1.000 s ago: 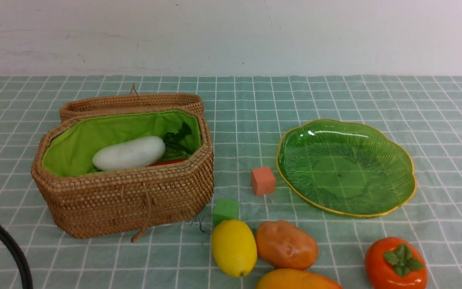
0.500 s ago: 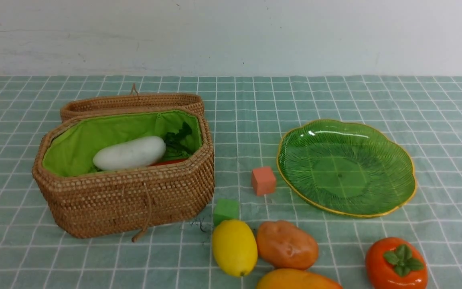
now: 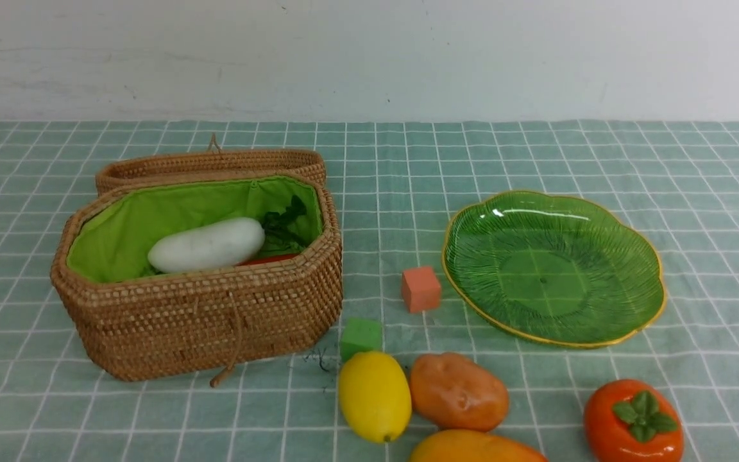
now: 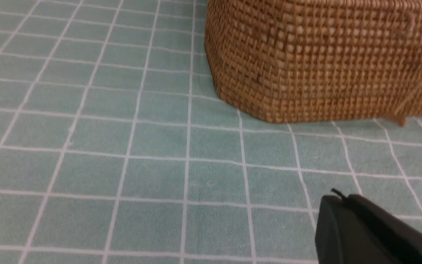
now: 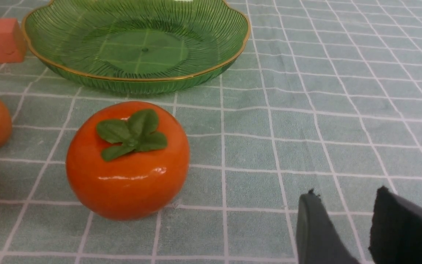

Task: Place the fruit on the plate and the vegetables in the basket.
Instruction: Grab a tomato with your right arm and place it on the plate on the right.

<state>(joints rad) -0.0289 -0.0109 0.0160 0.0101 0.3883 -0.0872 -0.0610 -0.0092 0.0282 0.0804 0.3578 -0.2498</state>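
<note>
Radish (image 3: 206,245) is placed in basket (image 3: 203,321); lemon (image 3: 374,396), mango (image 3: 472,447), persimmon (image 3: 632,420) and potato (image 3: 458,391) are left at cloth's (image 3: 151,417) front edge; left gripper (image 4: 337,200) is pressed together, right gripper (image 5: 346,196) parted, empty.

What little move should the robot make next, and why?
Probably shift the right fingers sideways toward the persimmon, which sits on the cloth close by them. The fingers stand apart with nothing between them, the plate just beyond has no fruit on it, and the persimmon looks like the nearest fruit to that arm.
</note>
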